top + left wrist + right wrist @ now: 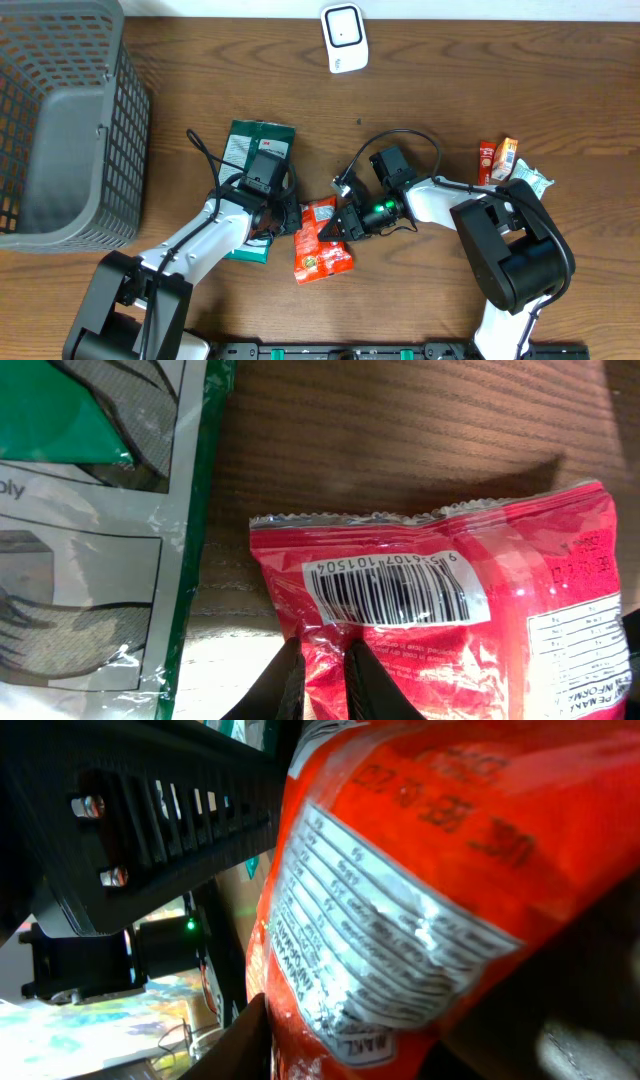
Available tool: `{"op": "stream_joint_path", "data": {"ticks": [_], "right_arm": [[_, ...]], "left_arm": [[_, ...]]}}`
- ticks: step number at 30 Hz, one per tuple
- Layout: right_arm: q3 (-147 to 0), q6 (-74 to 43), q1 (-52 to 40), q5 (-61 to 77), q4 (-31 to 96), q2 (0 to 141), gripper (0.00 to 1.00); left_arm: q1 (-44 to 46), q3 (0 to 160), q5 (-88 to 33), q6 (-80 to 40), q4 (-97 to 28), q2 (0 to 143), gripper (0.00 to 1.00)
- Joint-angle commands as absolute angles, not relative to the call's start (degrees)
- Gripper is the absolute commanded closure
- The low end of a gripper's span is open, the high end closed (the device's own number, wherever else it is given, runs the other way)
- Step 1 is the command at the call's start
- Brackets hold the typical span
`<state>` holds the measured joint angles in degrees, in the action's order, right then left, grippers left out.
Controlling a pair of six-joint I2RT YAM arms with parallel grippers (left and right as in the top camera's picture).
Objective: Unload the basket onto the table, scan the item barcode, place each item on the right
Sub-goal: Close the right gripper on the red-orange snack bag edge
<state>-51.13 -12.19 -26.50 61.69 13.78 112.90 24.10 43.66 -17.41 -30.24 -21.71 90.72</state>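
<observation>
**Item:** red snack packet [322, 240], at mid-table [450, 90] between the two arms, well apart from the white scanner [343, 38] at the far edge

**Progress (judged):** early; packet was in hand but not yet presented to the scanner, so the scan remained to be done

**Left gripper** [323, 652]: clenched on the packet's edge just below the barcode [390, 592]

**Right gripper** [348, 222]: at the opposite edge, packet between its jaws; whether clamped could not be told

**Appearance:** crinkled glossy foil, crimped seam, white barcode label facing up, nutrition panel beside it
</observation>
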Motion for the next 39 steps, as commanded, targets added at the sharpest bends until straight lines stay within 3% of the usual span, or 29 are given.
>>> {"op": "stream_joint_path", "data": {"ticks": [1,4,6,11,16,26,31,39], "right_arm": [[-50.94,-12.01,-27.05,61.84,13.45,113.32,0.75],[-50.94,-11.99,-27.05,61.76,13.47,113.32,0.75],[-50.94,-12.01,-27.03,61.80,13.47,113.30,0.76],[-50.96,-12.01,-27.03,62.02,13.45,113.23,0.91],[-51.00,-12.01,-26.48,62.02,13.47,112.84,0.98],[-51.00,-11.90,-25.76,59.05,14.79,107.59,0.99],[-51.00,-9.74,-25.76,51.46,18.96,101.86,0.99],[-51.03,-8.47,-25.76,35.55,28.12,89.89,0.99]], "left_arm": [[24.21,43.29,-16.91,-30.55,-22.20,91.31,0.83],[24.18,43.31,-16.93,-30.55,-22.20,91.18,0.83],[24.18,43.55,-16.95,-30.55,-22.46,90.83,0.76],[24.18,45.23,-16.91,-30.46,-24.56,87.48,0.64],[24.18,45.76,-16.01,-30.28,-24.34,79.50,0.38],[20.47,49.47,-11.40,-27.66,-32.10,64.45,0.29],[15.73,55.07,-6.17,-25.91,-41.58,63.59,0.28],[10.24,55.18,0.69,-25.76,-43.90,66.19,0.25]]}}
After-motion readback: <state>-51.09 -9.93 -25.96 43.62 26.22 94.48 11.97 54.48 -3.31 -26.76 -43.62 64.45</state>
